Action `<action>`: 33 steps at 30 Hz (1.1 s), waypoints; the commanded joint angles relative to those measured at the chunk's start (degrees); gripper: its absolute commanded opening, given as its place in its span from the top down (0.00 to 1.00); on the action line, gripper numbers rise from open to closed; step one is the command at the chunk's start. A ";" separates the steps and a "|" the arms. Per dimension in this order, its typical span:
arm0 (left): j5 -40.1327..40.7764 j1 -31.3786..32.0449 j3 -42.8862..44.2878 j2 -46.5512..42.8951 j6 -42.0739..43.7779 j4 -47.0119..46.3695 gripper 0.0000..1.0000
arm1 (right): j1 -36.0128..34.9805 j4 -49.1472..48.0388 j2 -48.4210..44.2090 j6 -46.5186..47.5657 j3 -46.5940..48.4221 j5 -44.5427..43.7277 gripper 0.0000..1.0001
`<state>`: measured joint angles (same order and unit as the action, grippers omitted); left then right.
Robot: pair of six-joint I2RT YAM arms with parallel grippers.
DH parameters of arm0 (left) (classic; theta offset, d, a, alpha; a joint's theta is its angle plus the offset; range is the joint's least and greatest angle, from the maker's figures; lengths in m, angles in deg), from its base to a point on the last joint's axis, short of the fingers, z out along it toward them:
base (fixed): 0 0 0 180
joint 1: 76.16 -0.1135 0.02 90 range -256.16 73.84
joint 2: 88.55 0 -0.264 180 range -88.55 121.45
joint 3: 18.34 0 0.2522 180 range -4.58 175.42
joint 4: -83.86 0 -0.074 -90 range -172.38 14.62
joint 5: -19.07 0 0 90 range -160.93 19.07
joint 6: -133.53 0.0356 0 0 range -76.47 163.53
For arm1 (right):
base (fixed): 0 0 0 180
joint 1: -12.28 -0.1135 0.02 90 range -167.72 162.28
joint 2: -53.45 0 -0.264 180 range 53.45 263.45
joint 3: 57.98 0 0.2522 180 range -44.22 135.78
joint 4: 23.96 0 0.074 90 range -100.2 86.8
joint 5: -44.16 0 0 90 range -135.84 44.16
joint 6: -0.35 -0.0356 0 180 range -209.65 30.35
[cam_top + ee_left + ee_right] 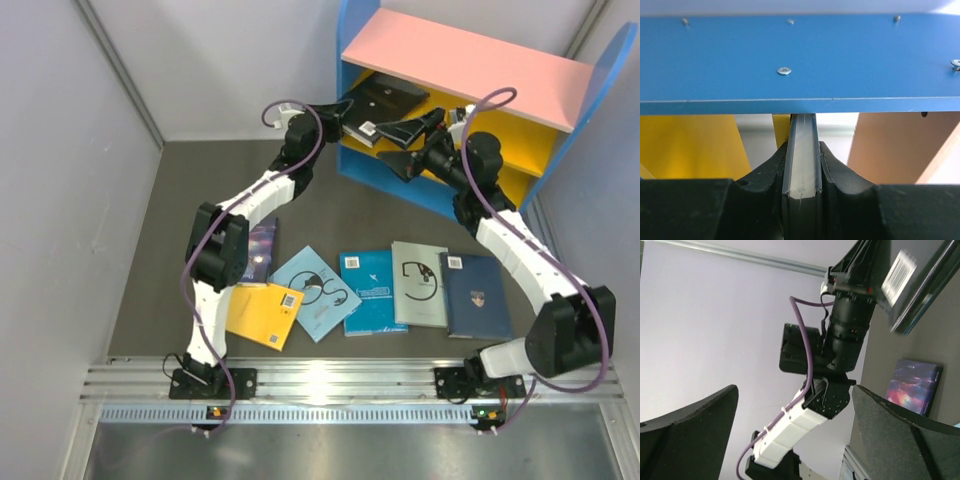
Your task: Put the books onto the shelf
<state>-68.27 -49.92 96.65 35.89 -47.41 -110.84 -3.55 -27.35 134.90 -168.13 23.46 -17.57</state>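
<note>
**Books, seven, thin flat paperbacks with glossy covers.**
- One black book [388, 95] is clamped at its near edge by the left gripper [343, 115]. It reaches into the upper compartment of the shelf [603, 88], over the upper yellow board [470, 125] and under the pink top. Whether it rests on that board cannot be told. A white barcode sticker is seen on its cover in the right wrist view [902, 269].
- Six are laid flat on the table [180, 200], in a loose row before the arm bases:
  - purple galaxy book [264, 248], partly hidden under the left arm
  - yellow-orange book [258, 318]
  - light blue book [316, 292], overlapping the yellow-orange one
  - teal book [370, 292]
  - grey-green book [420, 284]
  - navy book [477, 294]

**Shelf, one, flat painted boards.** Two blue side panels, one pink top board [460, 58] and two yellow boards are counted. Five screw heads [784, 71] are seen in the blue panel in the left wrist view.

**Grippers, two, black, two-fingered.**
- Left gripper [801, 156]: closed on the black book's thin grey-white edge [802, 145], which is pinched between both fingers.
- Right gripper [386, 147]: jaws spread wide, nothing between them. It is held in front of the shelf, just beside the black book.

**Table, one, dark grey, matte.** One ribbed metal rail [350, 385] runs along its near edge.

**Cables, two, purple,** one looped over each arm [500, 98].
</note>
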 commanded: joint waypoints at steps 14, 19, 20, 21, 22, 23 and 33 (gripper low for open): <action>27.05 5.05 24.00 10.46 2.34 18.54 1.00 | 0.54 2.29 -17.11 4.03 -12.92 3.28 0.04; 22.50 4.70 22.79 11.26 0.06 19.33 0.65 | 0.63 2.47 -17.90 4.38 -13.89 3.72 0.04; 21.44 4.52 21.13 11.00 -0.12 19.33 0.61 | 0.63 2.56 -17.90 4.47 -14.06 3.81 0.04; 20.64 4.35 20.07 10.13 -0.47 19.07 0.53 | 0.63 2.56 -17.82 4.47 -14.24 3.81 0.04; 19.24 4.17 17.62 9.60 -0.47 18.80 0.49 | 0.72 2.56 -17.82 4.65 -14.42 4.07 0.04; 18.53 4.00 16.38 9.16 -0.38 18.37 0.46 | 0.63 2.56 -17.82 4.74 -14.59 4.16 0.04; 9.21 1.54 5.83 3.79 -0.65 15.55 0.37 | 0.63 2.73 -19.84 5.44 -17.76 3.81 0.04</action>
<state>-56.23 -46.82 105.02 38.62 -48.89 -96.55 -3.55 -22.95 117.61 -164.09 6.28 -14.23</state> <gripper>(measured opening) 0.646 0.957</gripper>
